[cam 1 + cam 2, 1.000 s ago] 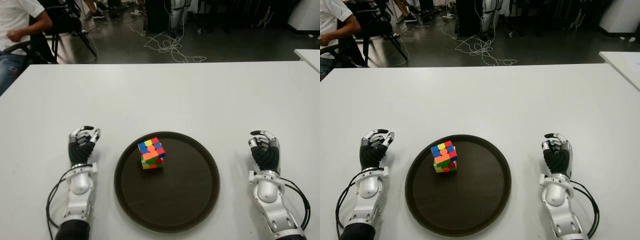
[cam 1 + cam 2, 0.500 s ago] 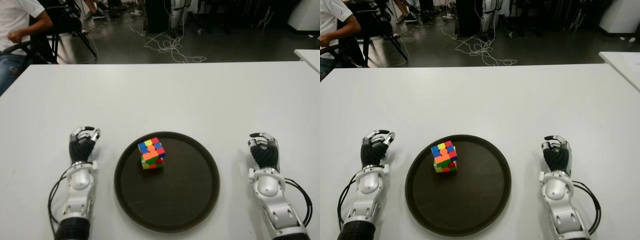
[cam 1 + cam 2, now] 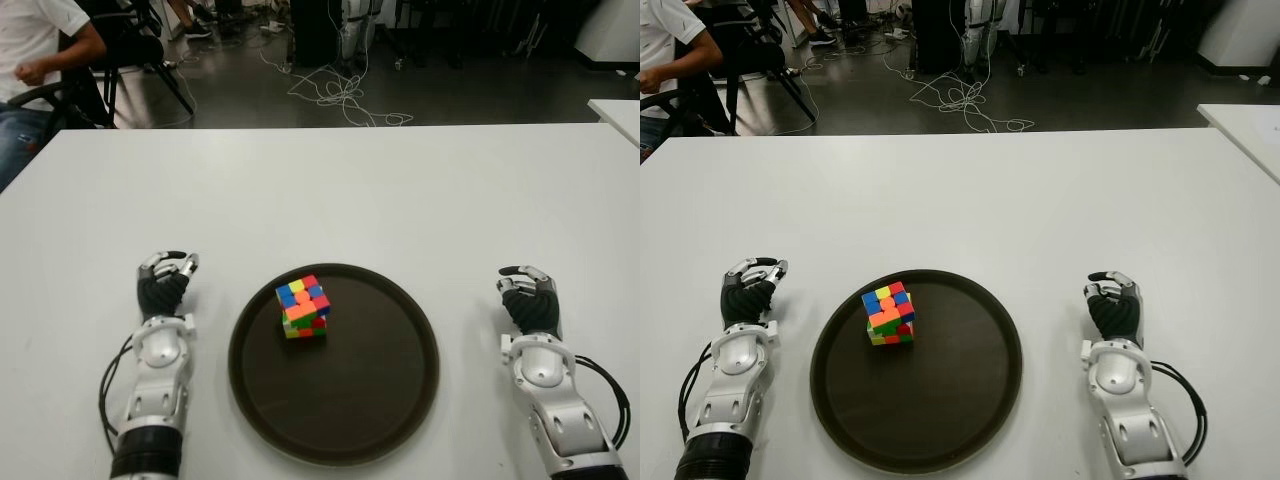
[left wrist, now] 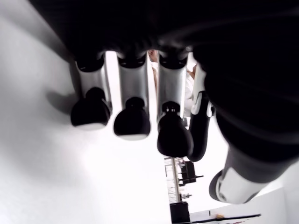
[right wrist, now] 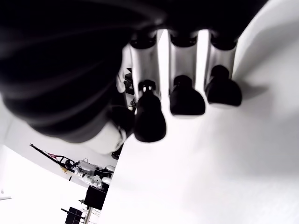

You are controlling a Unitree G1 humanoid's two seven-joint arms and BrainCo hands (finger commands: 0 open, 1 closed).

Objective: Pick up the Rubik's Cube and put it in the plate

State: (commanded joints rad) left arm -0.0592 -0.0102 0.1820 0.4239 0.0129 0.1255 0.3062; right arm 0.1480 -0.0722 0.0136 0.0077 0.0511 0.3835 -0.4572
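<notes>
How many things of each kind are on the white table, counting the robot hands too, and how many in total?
Rubik's Cube: 1, in the plate
Plate: 1
Robot hands: 2, left robot hand and right robot hand, both empty beside the plate
Total: 4

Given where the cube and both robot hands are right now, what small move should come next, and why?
Probably none beyond keeping both hands clear. The Rubik's Cube already sits inside the dark plate, left of its centre. The left robot hand shows left of the plate and the right robot hand to its right, both holding nothing, fingers loosely bent. The placing looks done.
</notes>
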